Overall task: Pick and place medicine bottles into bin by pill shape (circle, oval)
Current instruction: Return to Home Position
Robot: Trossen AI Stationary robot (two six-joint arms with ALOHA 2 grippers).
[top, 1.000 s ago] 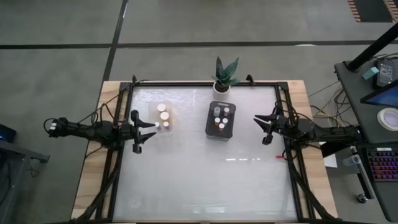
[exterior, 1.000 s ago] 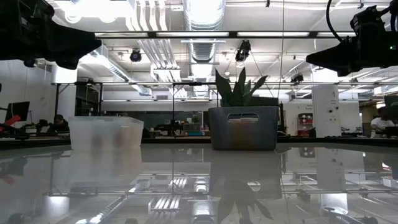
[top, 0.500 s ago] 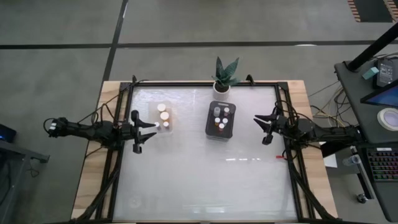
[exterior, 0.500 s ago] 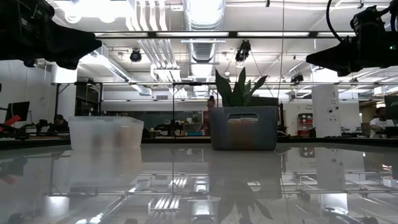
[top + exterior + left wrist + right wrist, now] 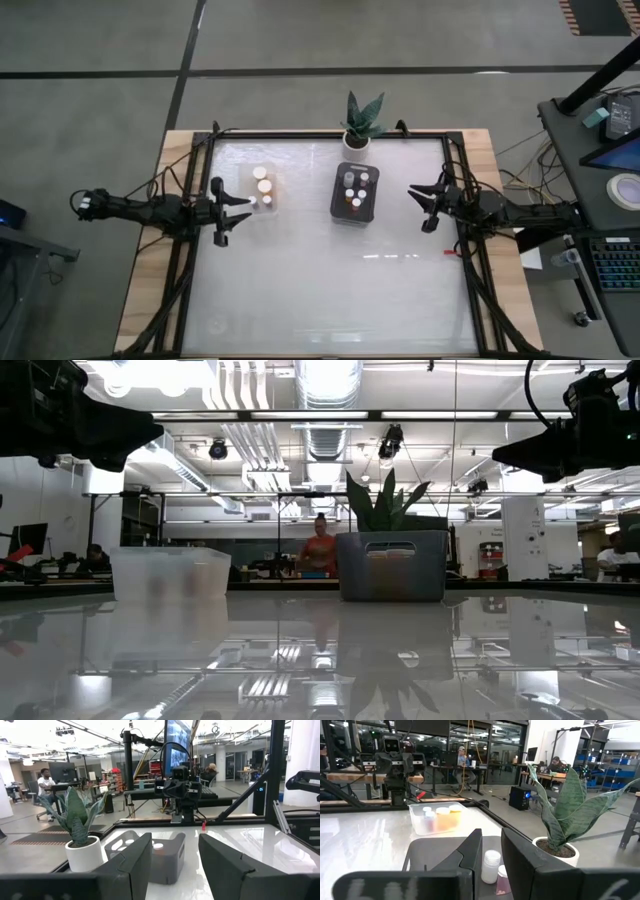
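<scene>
**Q:** What writing can be read on the medicine bottles?
**A:** None. Any print on them is too small to make out in all four views. The caps are white and several bodies are orange.

**Q:** Where do the bottles stand?
**A:** One group stands in the dark bin, near the middle of the glossy surface. The other group stands in the clear bin, which sits beside the dark bin on the left arm's side with a gap between them. A potted plant stands just behind the dark bin.

**Q:** How are the end effectors?
**A:** The left end effector hovers released and empty, beyond the clear bin as seen from the dark bin. The right end effector has its fingers parted and grasps nothing. It hangs apart from the dark bin on the opposite side.

**Q:** What does each view add?
**A:** The high view shows the caps in both bins at once. The low view shows just the bins' walls, with a person in a red top in the room behind, beside the dark bin. The left wrist view looks over the dark bin, where white caps show. The right wrist view shows a white bottle and a pinkish bottle inside the dark bin.
</scene>
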